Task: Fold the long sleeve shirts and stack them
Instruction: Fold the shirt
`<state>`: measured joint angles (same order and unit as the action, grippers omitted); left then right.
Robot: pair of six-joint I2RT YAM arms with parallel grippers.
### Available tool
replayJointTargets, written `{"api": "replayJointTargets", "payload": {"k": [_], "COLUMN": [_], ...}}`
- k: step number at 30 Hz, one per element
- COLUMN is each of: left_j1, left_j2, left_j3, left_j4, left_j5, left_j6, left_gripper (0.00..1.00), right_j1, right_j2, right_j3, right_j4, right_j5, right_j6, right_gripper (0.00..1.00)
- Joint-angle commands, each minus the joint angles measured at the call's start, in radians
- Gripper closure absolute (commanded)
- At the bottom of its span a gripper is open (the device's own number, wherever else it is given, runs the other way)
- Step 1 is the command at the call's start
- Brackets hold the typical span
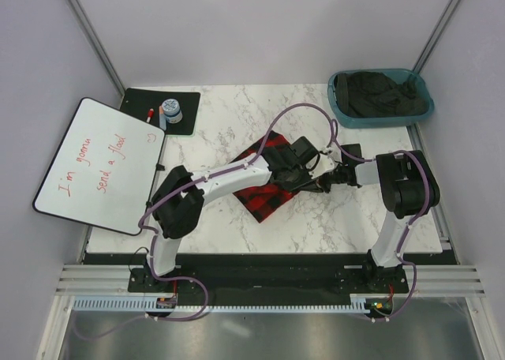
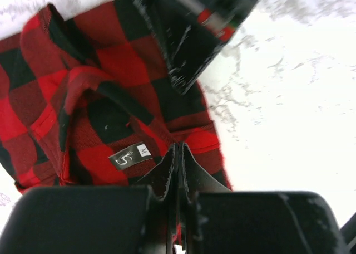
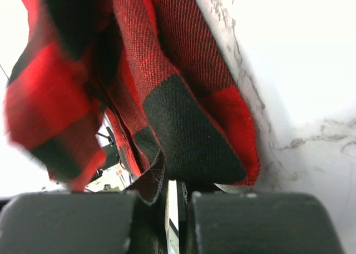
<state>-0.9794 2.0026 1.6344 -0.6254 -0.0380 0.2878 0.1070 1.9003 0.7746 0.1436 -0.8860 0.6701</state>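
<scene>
- The red-and-black shirt lies in a loose heap near the middle of the counter.
- Its long side runs on a slant from the far edge of the counter toward the near edge.
- The left end effector is closed tight on the shirt's edge, just beside the neck label.
- The right end effector is pinched shut on a fold of the same shirt, and cloth hangs over it.
- Both end effectors meet at the shirt's right side, so most of the shirt lies to their left.
- The left arm reaches across the shirt to get there, while the right arm comes in from the bare side.
- I think the next move is to lift and spread the shirt flat.
- A blue bin of dark clothes sits at the far right corner.
</scene>
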Motion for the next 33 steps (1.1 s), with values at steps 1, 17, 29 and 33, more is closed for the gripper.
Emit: {"api": "replayJointTargets", "payload": {"k": [1, 17, 29, 33], "left_j1": [-0.051, -0.027, 0.412, 0.461], "left_j2": [-0.022, -0.122, -0.337, -0.283], "left_j3": [0.051, 0.044, -0.271, -0.357], "left_j4": [-0.04, -0.023, -0.016, 0.076], "left_j5": [0.006, 0.194, 0.295, 0.224], "left_j6": [-0.015, -0.102, 0.077, 0.218], "left_gripper": [0.98, 0.44, 0.53, 0.65], "right_j1": [0.008, 0.003, 0.201, 0.214], "right_j2": [0.013, 0.019, 0.209, 0.235], "right_j3": [-0.015, 0.054, 0.63, 0.804], "right_j4": [0.027, -0.076, -0.427, -0.484], "right_j5": [0.044, 0.088, 0.503, 0.561], "right_j6": [-0.004, -0.128, -0.617, -0.645], "right_gripper": [0.96, 0.96, 0.95, 0.84]}}
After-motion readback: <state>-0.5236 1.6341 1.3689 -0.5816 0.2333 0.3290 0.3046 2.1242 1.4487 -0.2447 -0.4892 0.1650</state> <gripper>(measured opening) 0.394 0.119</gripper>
